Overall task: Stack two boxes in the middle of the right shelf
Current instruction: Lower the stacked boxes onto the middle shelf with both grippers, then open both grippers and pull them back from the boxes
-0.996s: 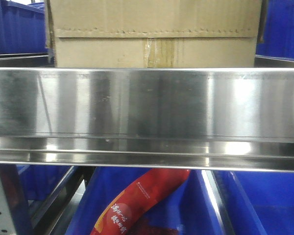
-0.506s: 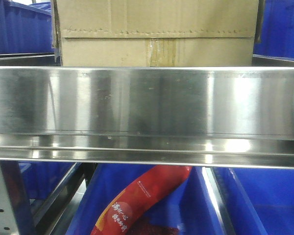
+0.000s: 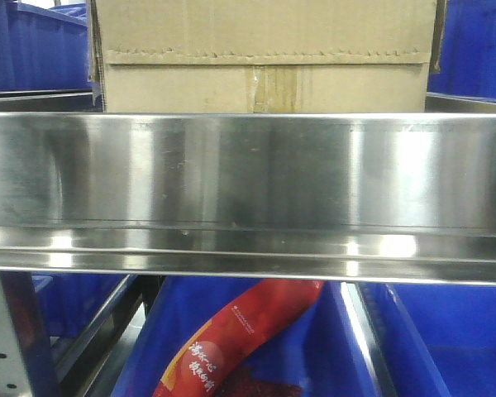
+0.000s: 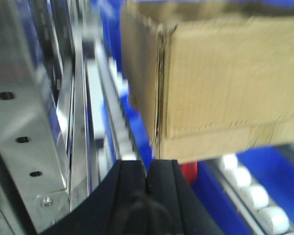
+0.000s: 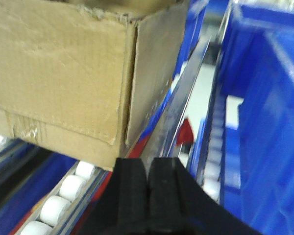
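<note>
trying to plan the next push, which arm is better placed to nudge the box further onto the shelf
Neither clearly, though perhaps the left. Both grippers are shut, each just below a front corner of the box; the left sits slightly nearer its corner.

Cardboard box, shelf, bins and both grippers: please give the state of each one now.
cardboard box: upright, flaps open, resting on white rollers.
steel shelf lip: level, hides the box's base.
blue bin: open-topped, below the shelf.
red packet: lying slanted in a bin.
left gripper: shut, empty.
right gripper: shut, empty.
</note>
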